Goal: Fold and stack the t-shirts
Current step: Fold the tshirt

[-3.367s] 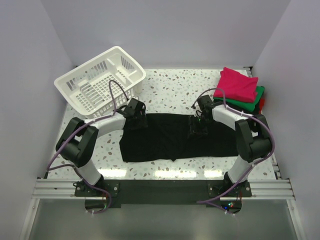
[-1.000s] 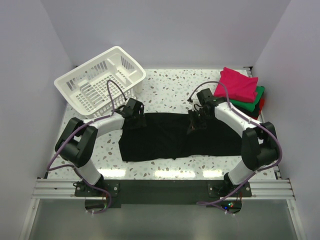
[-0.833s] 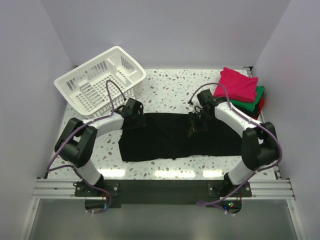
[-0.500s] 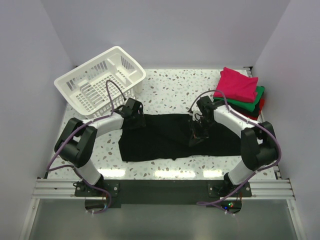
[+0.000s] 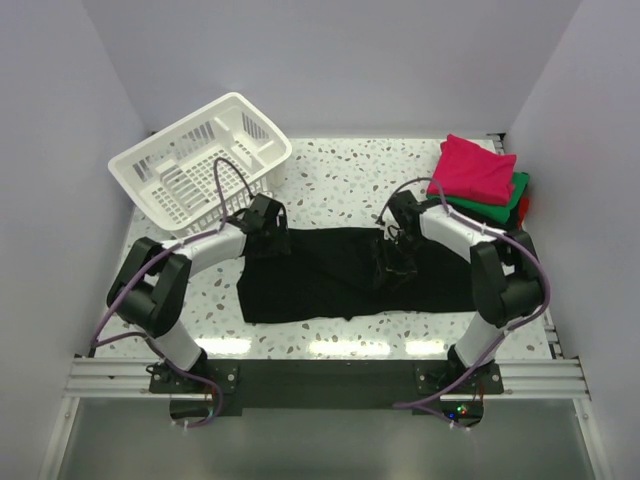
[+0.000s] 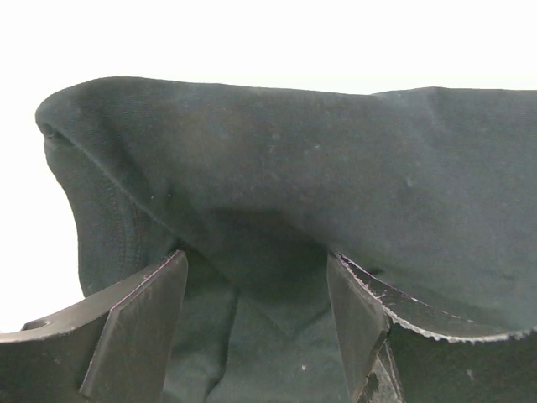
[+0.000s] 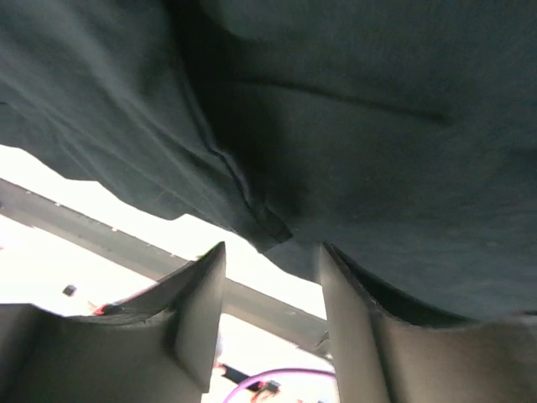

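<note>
Several folded t-shirts (image 5: 495, 195), a magenta-pink t-shirt (image 5: 472, 168) topmost, sat stacked at upper right. Mid-frame lay the black t-shirt (image 5: 330, 285), seemingly folded once, with more folding and stacking left. The left gripper (image 5: 268, 246) and right gripper (image 5: 398, 260) stood over it, jaws parted, clamping nothing.

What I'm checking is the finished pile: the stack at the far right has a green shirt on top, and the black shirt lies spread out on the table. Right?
No. In the top external view the magenta-pink shirt lies on top, with the green shirt under it. The black shirt does lie spread out on the table.
</note>
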`<state>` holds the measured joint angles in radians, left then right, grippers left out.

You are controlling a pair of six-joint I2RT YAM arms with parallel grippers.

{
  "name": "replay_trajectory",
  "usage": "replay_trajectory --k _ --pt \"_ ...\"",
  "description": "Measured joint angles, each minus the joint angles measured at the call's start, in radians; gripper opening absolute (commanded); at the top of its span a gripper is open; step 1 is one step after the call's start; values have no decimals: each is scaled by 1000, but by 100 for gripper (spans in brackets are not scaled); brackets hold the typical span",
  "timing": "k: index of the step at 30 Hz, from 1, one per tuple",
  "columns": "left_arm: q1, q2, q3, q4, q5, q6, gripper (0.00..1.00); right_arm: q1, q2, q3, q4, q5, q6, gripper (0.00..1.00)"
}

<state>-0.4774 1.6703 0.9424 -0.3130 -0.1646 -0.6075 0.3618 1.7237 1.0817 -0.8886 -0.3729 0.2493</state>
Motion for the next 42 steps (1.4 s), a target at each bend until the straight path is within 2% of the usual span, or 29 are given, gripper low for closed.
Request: replay_trajectory --k 6,13,17,23,35,38,40,42 --pt "1 -71 44 -35 1 3 73 42 -106 63 -21 67 -23 52" --pt "5 -208 65 -48 13 -5 78 242 -245 16 59 10 -11 49" --pt "6 -275 61 -55 23 -21 80 356 -191 -38 121 2 1 50" --pt "15 -357 21 -75 33 -36 80 460 -91 -79 197 43 33 52" --pt "39 -423 -41 -130 35 -36 80 489 -70 -127 301 181 115 51" --pt "40 -425 -41 -131 36 -36 80 505 -70 -127 309 204 126 44" --pt "40 -425 -41 -131 35 -36 80 518 -68 -127 313 225 132 34" --pt "41 -425 -41 -132 35 -36 80 528 -68 -126 314 248 140 29"
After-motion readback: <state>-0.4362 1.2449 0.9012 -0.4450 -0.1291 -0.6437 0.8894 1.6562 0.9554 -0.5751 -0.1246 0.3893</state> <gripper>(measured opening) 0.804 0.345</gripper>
